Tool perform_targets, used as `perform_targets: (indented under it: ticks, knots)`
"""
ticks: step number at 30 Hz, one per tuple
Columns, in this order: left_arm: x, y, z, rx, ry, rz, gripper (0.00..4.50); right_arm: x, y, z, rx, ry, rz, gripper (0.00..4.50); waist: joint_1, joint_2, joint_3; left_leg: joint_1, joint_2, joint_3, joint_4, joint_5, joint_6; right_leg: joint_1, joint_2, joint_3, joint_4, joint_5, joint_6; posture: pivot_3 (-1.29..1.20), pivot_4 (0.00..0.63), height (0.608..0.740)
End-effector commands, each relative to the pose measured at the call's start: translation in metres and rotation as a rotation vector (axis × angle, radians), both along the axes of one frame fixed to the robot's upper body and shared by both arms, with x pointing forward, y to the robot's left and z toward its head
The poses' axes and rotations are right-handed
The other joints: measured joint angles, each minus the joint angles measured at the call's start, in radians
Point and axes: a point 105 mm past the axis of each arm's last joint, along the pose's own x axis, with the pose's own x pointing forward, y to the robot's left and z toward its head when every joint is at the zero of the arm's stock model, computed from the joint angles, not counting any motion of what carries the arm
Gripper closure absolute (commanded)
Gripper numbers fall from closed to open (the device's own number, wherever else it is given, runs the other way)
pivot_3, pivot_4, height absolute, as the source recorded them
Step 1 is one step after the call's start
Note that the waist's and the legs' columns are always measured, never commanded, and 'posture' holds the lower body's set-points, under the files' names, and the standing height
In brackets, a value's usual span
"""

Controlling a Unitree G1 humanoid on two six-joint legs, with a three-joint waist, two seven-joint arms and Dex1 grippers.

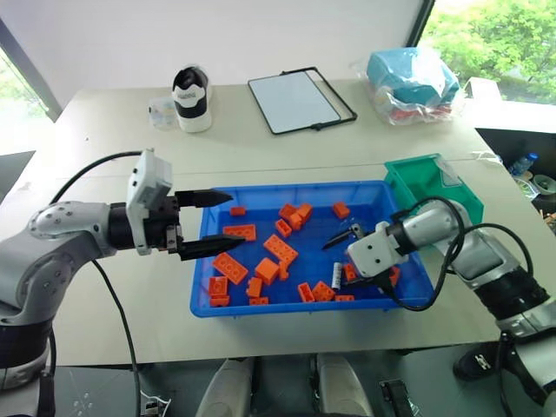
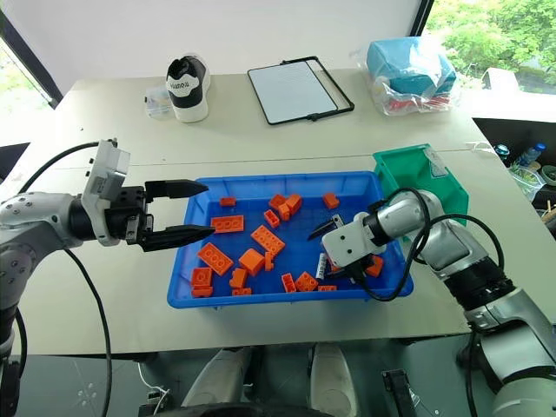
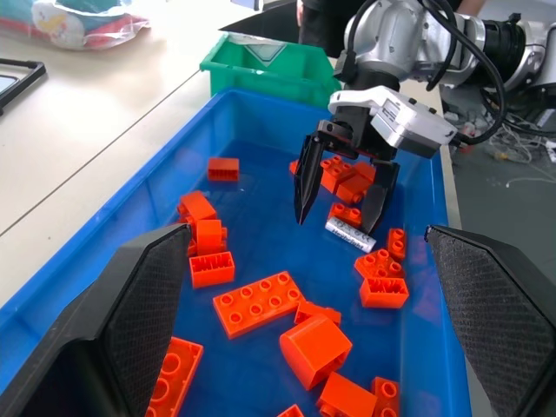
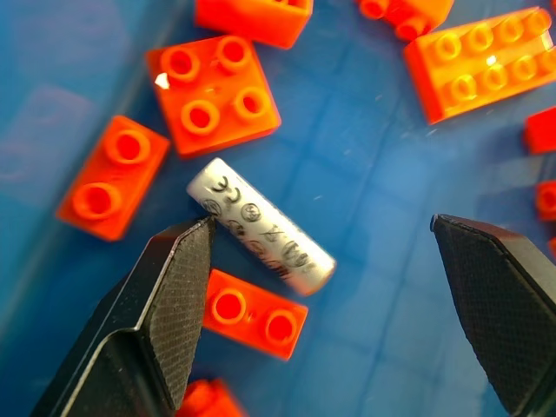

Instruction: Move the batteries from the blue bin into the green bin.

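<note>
The blue bin (image 1: 295, 186) lies mid-table with orange bricks (image 1: 280, 248) scattered in it. One silvery battery (image 4: 261, 224) rests on the bin floor right of the middle, near the front wall, among small bricks. My right gripper (image 1: 346, 259) hangs open just above it, pointing down, with one finger on each side of the battery and touching nothing. Its fingers (image 3: 302, 187) also appear in the left wrist view. My left gripper (image 1: 217, 223) is open and empty, level, over the bin's left rim. The green bin (image 1: 417, 178) stands against the blue bin's far right corner.
At the back of the table are a black-and-white shoe (image 1: 191, 97), a clipboard (image 1: 300, 100) and a light-blue bag in clear plastic (image 1: 413, 82). The table's front edge runs just below the blue bin.
</note>
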Motion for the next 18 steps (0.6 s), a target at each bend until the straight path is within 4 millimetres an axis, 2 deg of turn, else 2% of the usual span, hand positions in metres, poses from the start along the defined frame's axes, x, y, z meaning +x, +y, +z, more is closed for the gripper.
perform_targets:
  ticks: [1,4,8,11,13,15,18]
  knots:
    - [-0.004,-0.002,0.012,-0.002,-0.054,-0.017,0.0,-0.003,0.009,0.002,0.053,0.035,-0.013,1.2,0.0,0.0,0.0,0.002,0.0,0.0,0.0,0.0,0.0,0.002,0.0,0.0,0.0,0.0,0.0,0.0,0.15,0.731]
    - [-0.005,-0.002,0.011,0.001,-0.049,-0.024,0.0,-0.006,0.016,0.012,0.144,0.077,-0.082,2.68,0.001,0.0,0.0,0.003,0.0,0.0,-0.001,-0.001,-0.001,0.003,0.0,0.0,-0.001,0.0,0.0,0.0,0.15,0.731]
    - [-0.003,-0.003,0.008,0.001,-0.043,-0.031,0.0,-0.01,0.017,0.039,0.335,0.151,-0.249,2.68,0.004,0.0,0.0,0.003,0.0,-0.001,0.0,-0.001,-0.001,0.003,0.0,0.0,-0.001,0.0,0.0,0.0,0.15,0.731]
    - [-0.001,-0.006,0.007,-0.005,-0.04,-0.039,0.0,-0.003,0.006,0.075,0.523,0.124,-0.453,2.68,0.006,0.0,0.0,0.003,0.0,-0.001,0.0,-0.001,-0.001,0.003,0.0,0.0,-0.001,0.0,0.0,0.0,0.15,0.731]
    - [0.001,-0.007,0.006,-0.012,-0.037,-0.046,0.0,0.0,-0.005,0.09,0.615,0.118,-0.576,2.68,0.006,0.0,0.0,0.003,0.0,-0.001,-0.001,-0.001,0.0,0.003,0.0,0.0,-0.001,0.0,0.0,0.0,0.15,0.731]
    - [0.002,-0.008,0.006,-0.016,-0.034,-0.053,0.0,-0.005,-0.01,0.095,0.639,0.134,-0.617,2.68,0.011,0.0,0.0,0.003,0.0,-0.001,-0.001,-0.001,0.0,0.003,-0.001,0.0,-0.001,0.0,0.0,0.0,0.15,0.731]
    - [0.005,-0.011,0.007,-0.022,-0.034,-0.063,0.0,-0.013,-0.005,0.087,0.557,0.099,-0.564,2.68,0.016,0.0,0.0,0.003,0.0,-0.001,-0.001,-0.002,0.0,0.003,-0.001,0.0,-0.002,0.0,0.0,0.0,0.15,0.731]
